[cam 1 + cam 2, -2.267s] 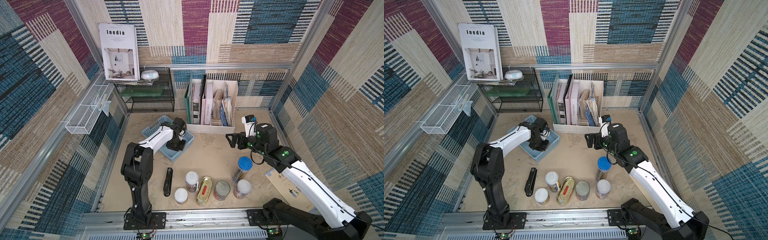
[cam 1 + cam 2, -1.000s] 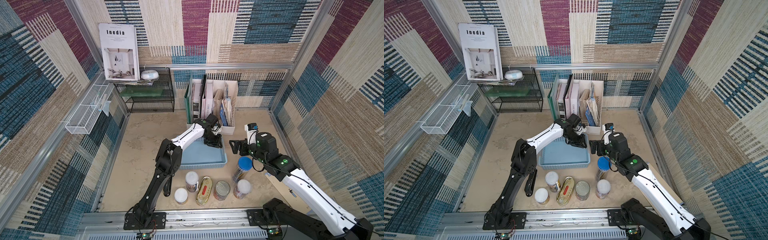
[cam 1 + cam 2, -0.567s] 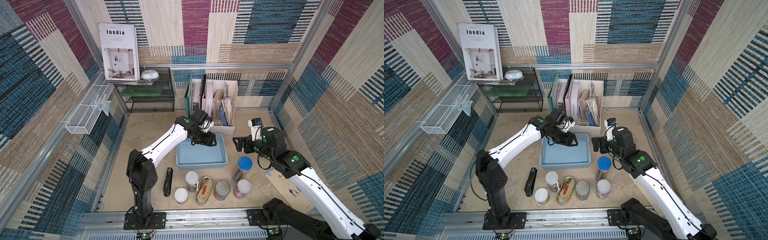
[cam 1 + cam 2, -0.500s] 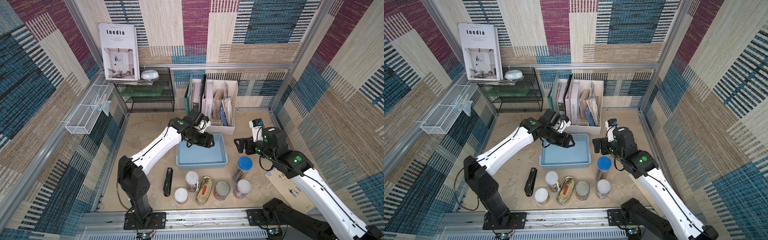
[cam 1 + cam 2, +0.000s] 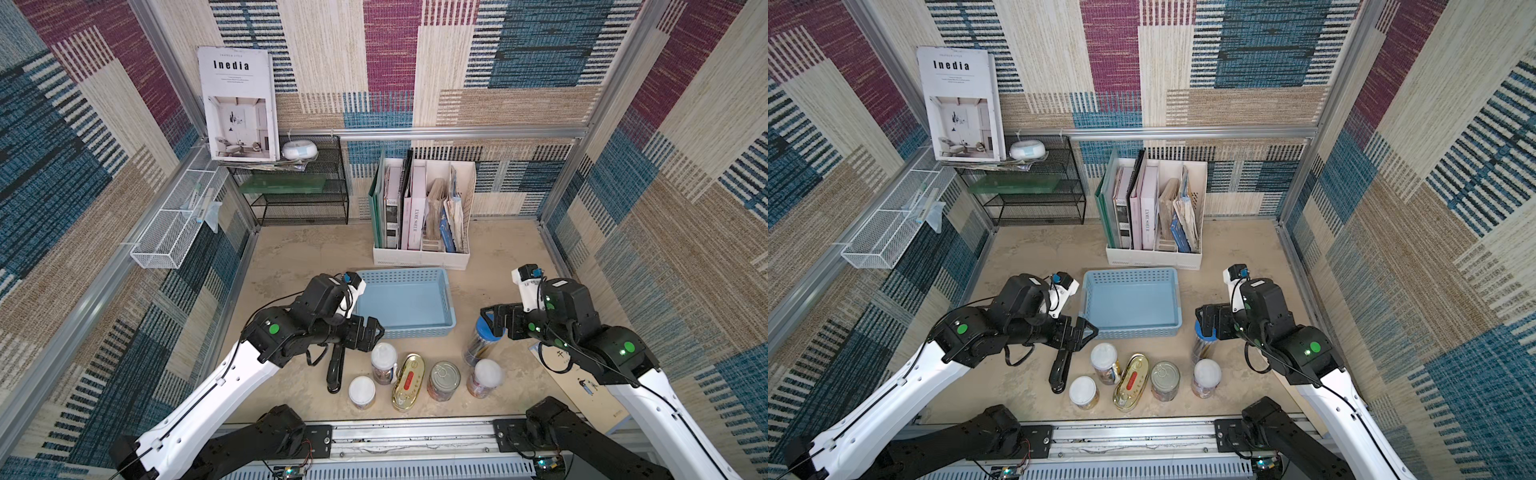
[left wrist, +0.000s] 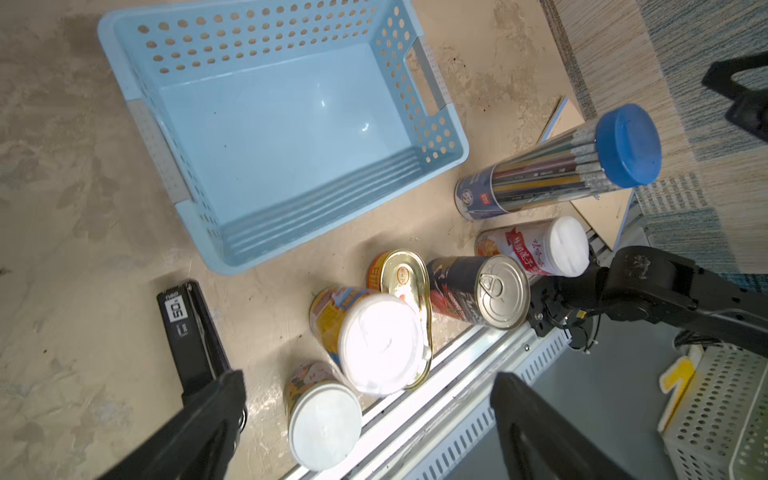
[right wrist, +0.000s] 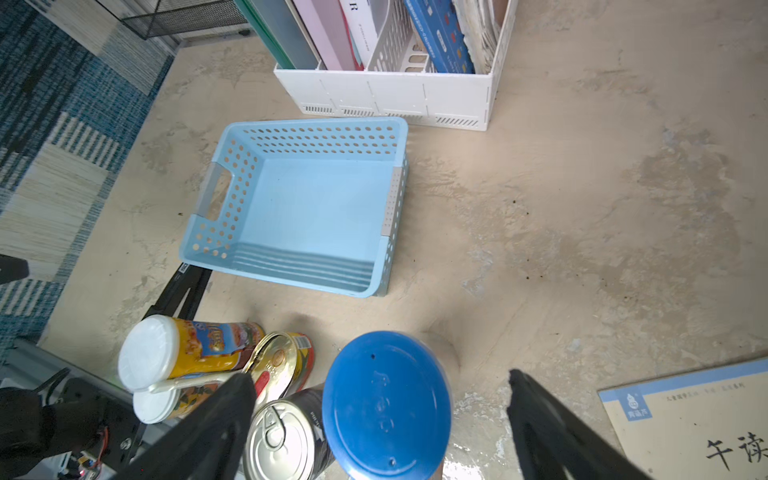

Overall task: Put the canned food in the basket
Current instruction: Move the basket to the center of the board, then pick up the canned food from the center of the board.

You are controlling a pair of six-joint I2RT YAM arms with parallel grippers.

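Observation:
The light blue basket [image 5: 415,332] [image 5: 1133,332] [image 6: 266,50] [image 7: 316,208] stands empty mid-floor. In front of it the canned food forms a row: a tall white-lidded jar [image 5: 384,355] [image 6: 378,340], a short white-lidded one [image 5: 361,388] [image 6: 324,419], the oval gold tin [image 5: 409,380] [image 7: 278,357], the pull-tab can [image 5: 444,376] [image 7: 282,440] and another white-lidded can [image 5: 486,372] [image 6: 561,245]. My left gripper [image 5: 368,332] [image 6: 368,380] hangs open and empty by the basket's front left corner, above the tall jar. The right gripper [image 5: 494,322] [image 7: 380,380] is open above the blue-lidded tube [image 5: 482,336] [image 7: 386,403].
A black stapler [image 5: 334,370] [image 6: 191,332] lies left of the cans, under my left wrist. A white file organiser [image 5: 422,257] with books stands behind the basket. A black mesh rack [image 5: 303,195] is at the back left. A booklet [image 7: 685,419] lies at the front right.
My left gripper let go of the basket, opened wide and drew back to the front left. The basket stays where it was left. The right arm shifted slightly toward the front.

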